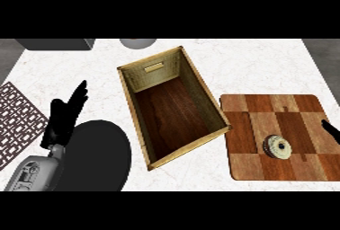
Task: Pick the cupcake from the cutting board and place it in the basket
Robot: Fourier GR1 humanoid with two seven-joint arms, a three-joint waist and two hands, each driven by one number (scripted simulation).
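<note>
Nearest, at lower left: left hand (pixel 63 117), resting, fingers straight and relaxed, pointing up, holding nothing. Marble counter (pixel 266 63) beneath everything. Centre: wooden basket (pixel 207 88), long, open-topped, set at a slant. Right of it, just beside: cutting board (pixel 256 134) of patchwork wood. On the board, toward its lower middle: cupcake (pixel 277 147), lying alone, untouched. At right edge: right hand (pixel 331 129), barely showing; finger state impossible to tell.

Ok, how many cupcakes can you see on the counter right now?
1. The cupcake lies on the cutting board, right of the basket. The basket's floor shows none; nothing else looks like one.
</note>
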